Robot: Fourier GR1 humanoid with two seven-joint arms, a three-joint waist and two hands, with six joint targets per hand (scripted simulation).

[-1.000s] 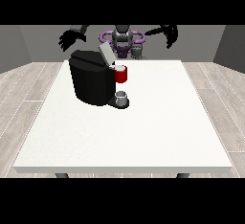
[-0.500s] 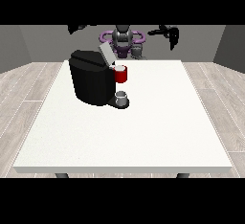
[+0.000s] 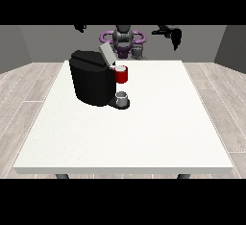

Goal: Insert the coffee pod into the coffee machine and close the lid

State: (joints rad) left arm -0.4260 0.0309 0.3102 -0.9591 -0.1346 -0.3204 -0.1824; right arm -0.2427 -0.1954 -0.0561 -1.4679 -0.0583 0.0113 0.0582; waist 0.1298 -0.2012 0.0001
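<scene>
The black coffee machine (image 3: pixel 92 81) stands on the left half of the white table (image 3: pixel 158 123), with its grey lid (image 3: pixel 105 53) tilted up and open. A red pod holder (image 3: pixel 122 75) sticks out at its front, showing a pale round top that may be the coffee pod (image 3: pixel 120 68). Below it, a small grey cup (image 3: pixel 122 98) rests on the machine's base. The hand at the view's right (image 3: pixel 173 34) is raised high beside the robot, far from the machine. Only a small part of the hand at the view's left (image 3: pixel 80 27) shows, at the top edge.
The robot's torso (image 3: pixel 123 40) is behind the table's far edge, above the machine. The table's far edge runs just behind the machine. Grey walls and a wood floor surround the table.
The hand at the view's right has hardly moved. The hand at the view's left has risen almost out of the view. The machine, lid and cup have not moved.
</scene>
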